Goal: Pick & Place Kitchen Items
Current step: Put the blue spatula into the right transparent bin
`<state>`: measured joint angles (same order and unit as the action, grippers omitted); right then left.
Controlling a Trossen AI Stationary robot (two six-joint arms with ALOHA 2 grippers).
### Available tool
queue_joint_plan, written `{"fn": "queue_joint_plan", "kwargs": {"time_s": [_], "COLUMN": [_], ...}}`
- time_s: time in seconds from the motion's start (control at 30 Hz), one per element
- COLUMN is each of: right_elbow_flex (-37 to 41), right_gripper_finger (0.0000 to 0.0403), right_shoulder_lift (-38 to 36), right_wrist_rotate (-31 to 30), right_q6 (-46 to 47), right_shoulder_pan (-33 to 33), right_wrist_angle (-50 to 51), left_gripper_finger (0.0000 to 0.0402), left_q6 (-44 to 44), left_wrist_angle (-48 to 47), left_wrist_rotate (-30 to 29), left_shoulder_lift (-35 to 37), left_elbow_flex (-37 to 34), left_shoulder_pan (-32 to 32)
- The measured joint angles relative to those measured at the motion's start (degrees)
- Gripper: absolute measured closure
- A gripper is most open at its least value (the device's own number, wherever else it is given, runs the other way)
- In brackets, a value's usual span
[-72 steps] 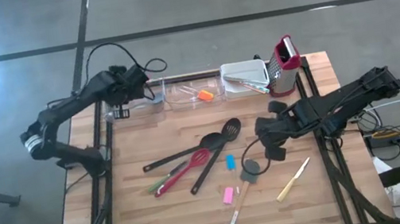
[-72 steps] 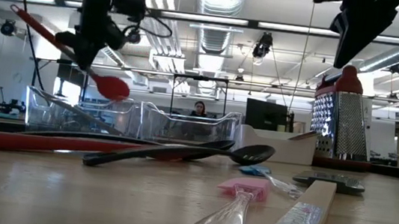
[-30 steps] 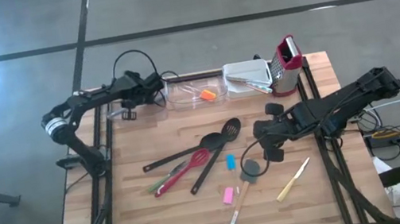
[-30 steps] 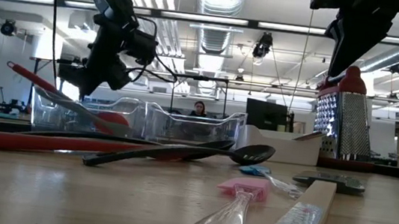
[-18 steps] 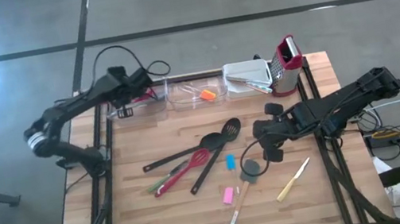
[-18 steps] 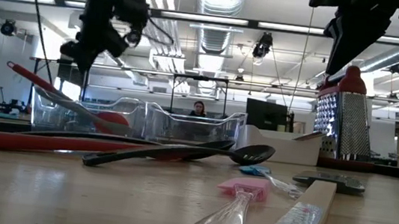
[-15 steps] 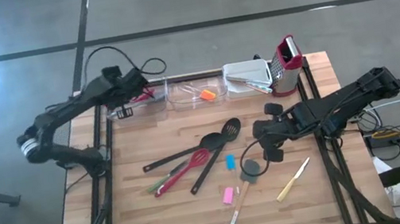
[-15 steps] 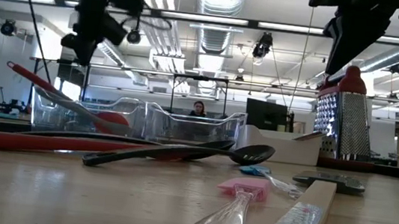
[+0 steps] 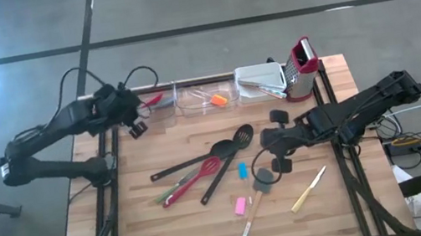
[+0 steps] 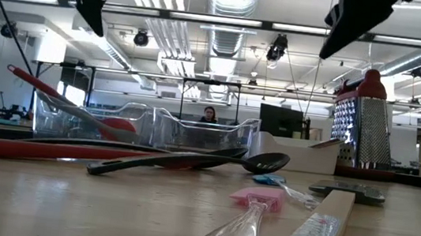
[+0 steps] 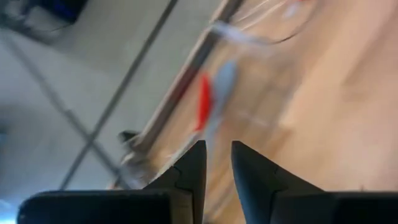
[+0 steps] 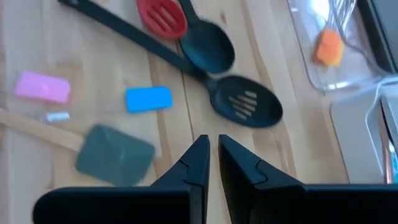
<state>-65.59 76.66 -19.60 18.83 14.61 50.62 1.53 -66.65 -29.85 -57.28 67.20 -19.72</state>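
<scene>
Utensils lie mid-tabletop: slotted spoon, blue scraper, grey scraper. Right tool, fingers nearly together and empty, hovers at their three o'clock; likely the next pick, needing wider fingers. Left tool, empty and narrowly parted, hangs at ten o'clock near the clear tub with the red spoon. Beyond: ceiling-lit workshop.

No legible text, brand, number or sign is found. A small label on the wooden-handled scraper is seen, but its print cannot be read.
</scene>
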Motion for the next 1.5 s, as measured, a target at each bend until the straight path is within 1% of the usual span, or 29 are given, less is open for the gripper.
{"fn": "queue_joint_plan", "kwargs": {"time_s": [0.1,0.2,0.33,0.5,0.6,0.7,0.8,0.87,0.97,1.03,1.17,1.23,1.37,1.5], "right_elbow_flex": [-0.9,-1.6,-2.2,-2.8,-3.1,-3.2,-3.1,-3.1,-3.0,-3.2,-3.4,-3.4,-3.4,-3.4], "right_gripper_finger": [0.0376,0.0376,0.0376,0.0376,0.0376,0.0376,0.0376,0.0376,0.0376,0.0375,0.0375,0.0376,0.0374,0.0374], "right_shoulder_lift": [0.0,0.0,0.0,0.0,0.2,1.1,2.9,4.5,7.2,9.1,12.2,13.7,16.8,18.6], "right_wrist_rotate": [0.1,0.1,1.0,6.2,5.7,2.3,-0.1,-0.1,0.1,0.1,0.1,0.1,0.4,3.3], "right_q6": [0.0,0.0,0.0,0.6,0.5,0.2,-1.8,-2.8,-1.3,2.6,15.5,20.1,24.6,28.9], "right_shoulder_pan": [0.0,0.0,0.0,0.6,2.2,4.6,7.4,8.9,10.1,10.5,10.6,10.6,10.0,8.8], "right_wrist_angle": [-0.7,-1.3,-1.7,-1.7,-1.9,-3.5,-6.5,-8.4,-9.8,-9.8,-9.8,-9.9,-10.5,-10.8], "left_gripper_finger": [0.0325,0.0332,0.0342,0.035,0.0351,0.0351,0.0351,0.0351,0.0351,0.0352,0.0353,0.0353,0.0353,0.0353], "left_q6": [4.7,7.8,10.9,15.0,16.5,16.6,16.5,16.6,17.7,18.6,18.9,18.9,18.9,18.6], "left_wrist_angle": [1.0,3.9,12.2,23.9,30.9,37.7,42.7,43.4,44.1,44.2,44.7,44.8,45.6,45.7], "left_wrist_rotate": [0.8,0.4,-0.9,-3.6,-6.1,-10.3,-14.6,-15.4,-15.6,-15.6,-15.6,-15.9,-17.4,-17.6], "left_shoulder_lift": [0.6,0.8,0.4,-0.4,-1.1,-1.6,-2.0,-2.0,-2.0,-2.0,-2.0,-2.0,-2.0,-2.1], "left_elbow_flex": [-0.3,-2.2,-6.4,-12.2,-15.1,-17.9,-20.2,-21.1,-21.6,-21.6,-21.6,-21.6,-21.6,-21.6], "left_shoulder_pan": [5.8,13.2,23.6,36.0,42.3,47.0,49.4,49.7,49.7,49.7,49.7,49.7,49.7,49.7]}}
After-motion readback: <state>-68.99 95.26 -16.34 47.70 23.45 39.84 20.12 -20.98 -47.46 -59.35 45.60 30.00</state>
